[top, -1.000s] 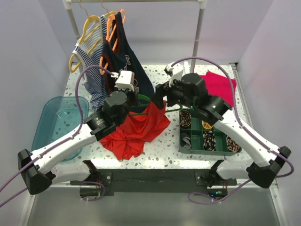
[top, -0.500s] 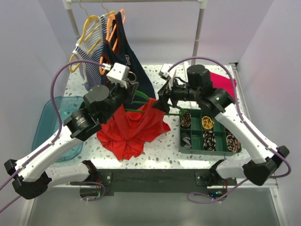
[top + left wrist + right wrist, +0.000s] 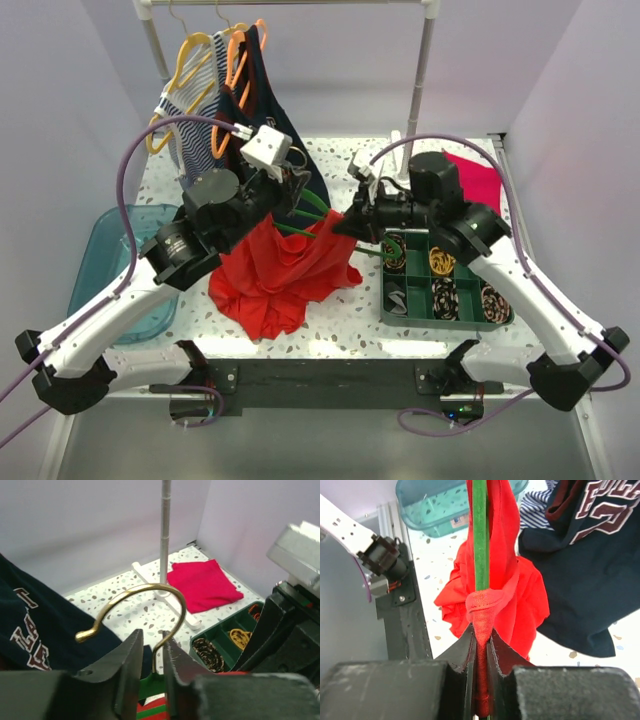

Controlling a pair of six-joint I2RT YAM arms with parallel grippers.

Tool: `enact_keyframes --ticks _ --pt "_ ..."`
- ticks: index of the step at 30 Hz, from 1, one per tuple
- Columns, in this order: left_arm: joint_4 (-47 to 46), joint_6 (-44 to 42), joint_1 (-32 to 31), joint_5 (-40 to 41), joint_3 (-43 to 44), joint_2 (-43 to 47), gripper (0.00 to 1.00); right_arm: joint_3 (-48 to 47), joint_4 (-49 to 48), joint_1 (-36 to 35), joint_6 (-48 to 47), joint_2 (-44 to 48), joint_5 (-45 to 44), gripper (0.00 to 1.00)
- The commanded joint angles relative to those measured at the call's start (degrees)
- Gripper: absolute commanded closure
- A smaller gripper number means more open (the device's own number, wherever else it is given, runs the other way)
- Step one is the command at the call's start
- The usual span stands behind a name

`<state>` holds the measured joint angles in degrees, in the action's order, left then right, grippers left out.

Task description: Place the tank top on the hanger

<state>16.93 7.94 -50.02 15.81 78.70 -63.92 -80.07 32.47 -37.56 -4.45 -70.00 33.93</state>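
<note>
Right wrist: one red top (image 3: 522,592), seemingly one hanger (image 3: 481,540).

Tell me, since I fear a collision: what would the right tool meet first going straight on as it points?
The right tool, shut on a fold of the tank top, would push straight into that bunched fabric along the hanger. Beyond that, depth is unclear.

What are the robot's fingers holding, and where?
The left fingers pinch the green hanger just below its hook; the right fingers pinch a bunched bit of the red tank top at the hanger's bar.
</note>
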Motion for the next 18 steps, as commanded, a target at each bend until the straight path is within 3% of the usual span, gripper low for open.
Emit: enact_keyframes --ticks 1,2,5,9,18 --pt "-5.1 0.0 0.0 -2.9 5.2 -0.8 0.58 3.5 -4.9 0.4 4.1 6.7 -3.6 1.00" --pt "-5.5 0.1 0.1 -3.2 5.3 -0.9 0.42 4.0 -4.9 0.4 4.0 7.6 -4.1 1.00" --pt "-6.7 0.2 0.1 -3.6 5.2 -0.6 0.23 6.4 -4.4 0.4 7.2 11.1 -7.4 1.00" --pt "-9.1 0.3 0.1 -5.3 5.5 0.5 0.05 7.4 -2.1 0.5 8.4 14.4 -12.1 1.00" --pt "-14.0 1.3 0.0 -8.3 7.1 6.2 0.00 -1.6 5.7 0.5 12.4 13.6 -23.7 1.00"
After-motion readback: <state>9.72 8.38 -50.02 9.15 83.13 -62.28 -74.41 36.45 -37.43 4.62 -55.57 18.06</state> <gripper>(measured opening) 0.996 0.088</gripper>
